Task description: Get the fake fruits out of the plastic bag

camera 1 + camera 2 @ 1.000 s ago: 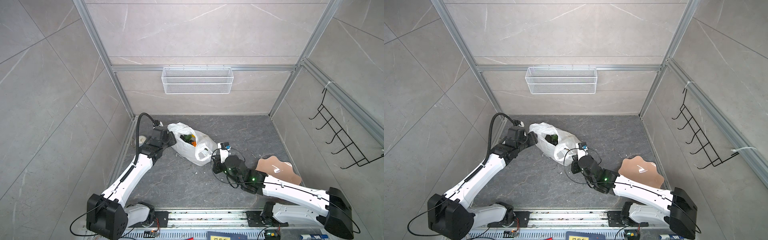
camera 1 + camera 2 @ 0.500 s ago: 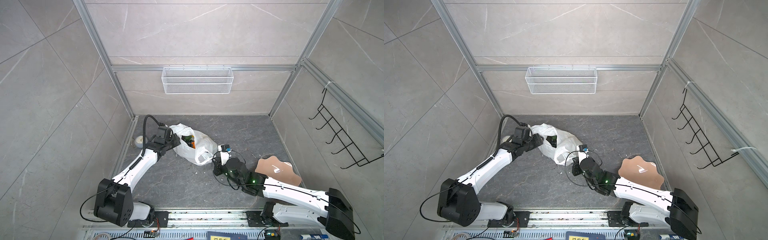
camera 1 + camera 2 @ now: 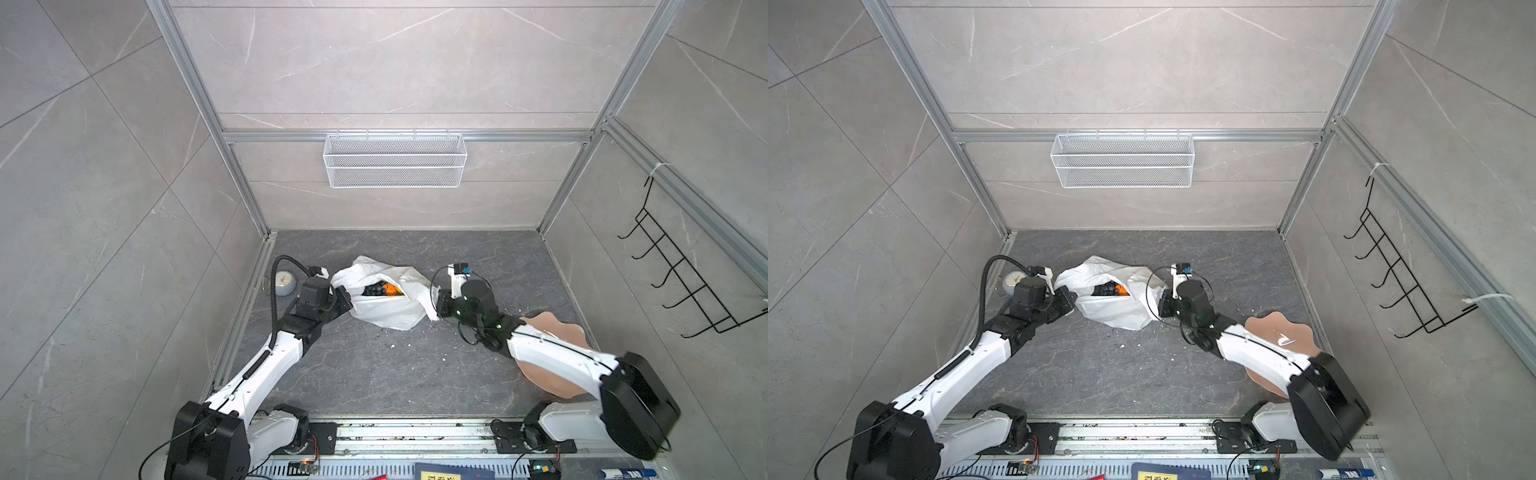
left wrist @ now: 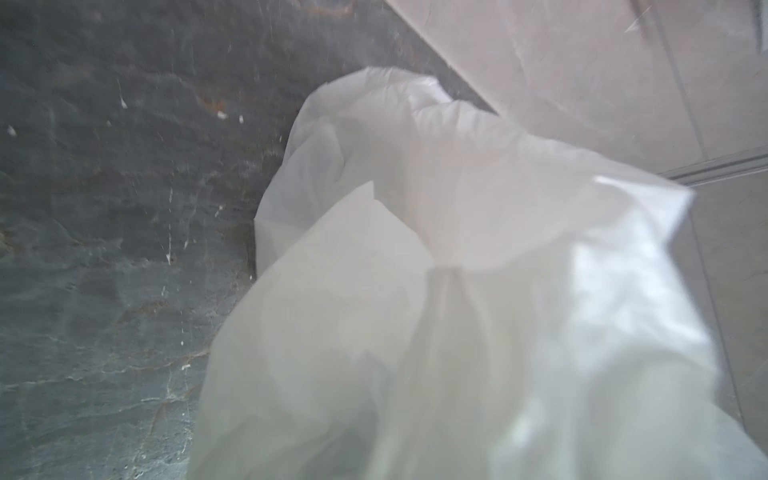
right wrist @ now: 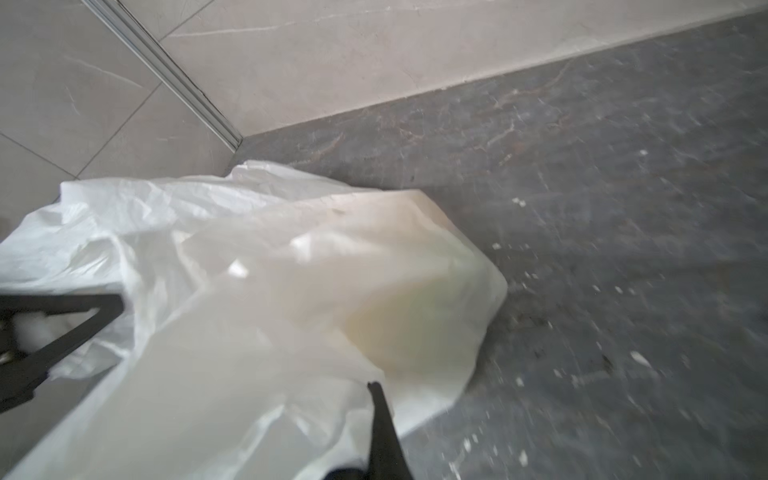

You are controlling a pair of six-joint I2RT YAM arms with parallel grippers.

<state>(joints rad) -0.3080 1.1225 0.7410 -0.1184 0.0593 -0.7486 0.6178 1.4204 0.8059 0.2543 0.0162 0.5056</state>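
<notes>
**Left gripper pinched on the bag, right one open, fruit inside**

The plastic bag [image 3: 384, 311] lies on the dark stone-look floor [image 3: 374, 374] between the two arms, nearer the back wall. The left gripper [image 3: 345, 298] is closed on the bag's left edge. In the left wrist view white film fills the frame up to the lens and hides the fingers. The right gripper [image 3: 435, 306] is open at the bag's right edge, and film drapes over one dark fingertip [image 5: 382, 424]. The bag's mouth gapes upward. The fake fruits [image 3: 382, 289] sit inside, an orange piece beside dark grapes. The pink plate [image 3: 557, 330] lies partly under the right arm, apart from the bag.
</notes>
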